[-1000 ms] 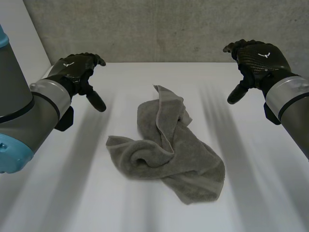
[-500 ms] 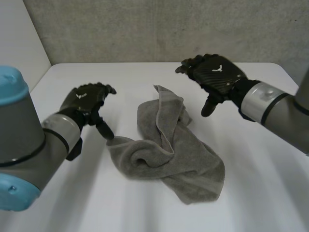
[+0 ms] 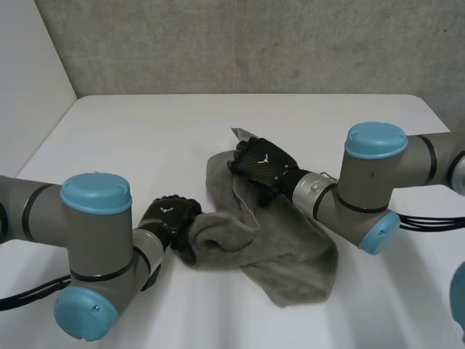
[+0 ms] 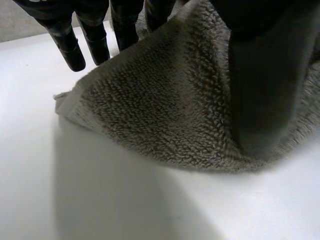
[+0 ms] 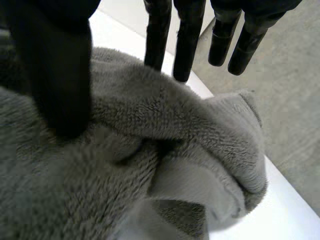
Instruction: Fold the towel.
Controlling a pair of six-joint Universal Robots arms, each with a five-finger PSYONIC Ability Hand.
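Grey towel (image 3: 290,254) in a crumpled heap near the middle of the white table (image 3: 131,131), bunched into thick folds, one narrow end pointing toward the grey wall (image 3: 218,43), a wider flap spread flat toward the robot's right. Left hand (image 3: 171,220) down at the towel's left corner, knuckles up, touching the cloth. In the left wrist view: straight fingers (image 4: 70,45) side by side behind the corner, thumb (image 4: 265,75) in front of it, cloth pinched between the two and raised off the table, shadow beneath the lifted edge. Left arm (image 3: 94,240) low over the table, bent in from the left. Right hand (image 3: 263,163) on top of the heap, at the towel's far middle, just short of the narrow end. In the right wrist view: fingers (image 5: 187,45) straight and slightly spread, tips past a thick ridge of cloth, two of them meeting the ridge, the others clear of it; thumb (image 5: 60,75) laid on the folds on the near side of that ridge, well apart from the fingers, not clamped on the cloth. Right arm (image 3: 370,182) reaching in from the right, elbow beside the towel's wide flap. Both hands on the same cloth, apart from each other, a rolled fold between them.
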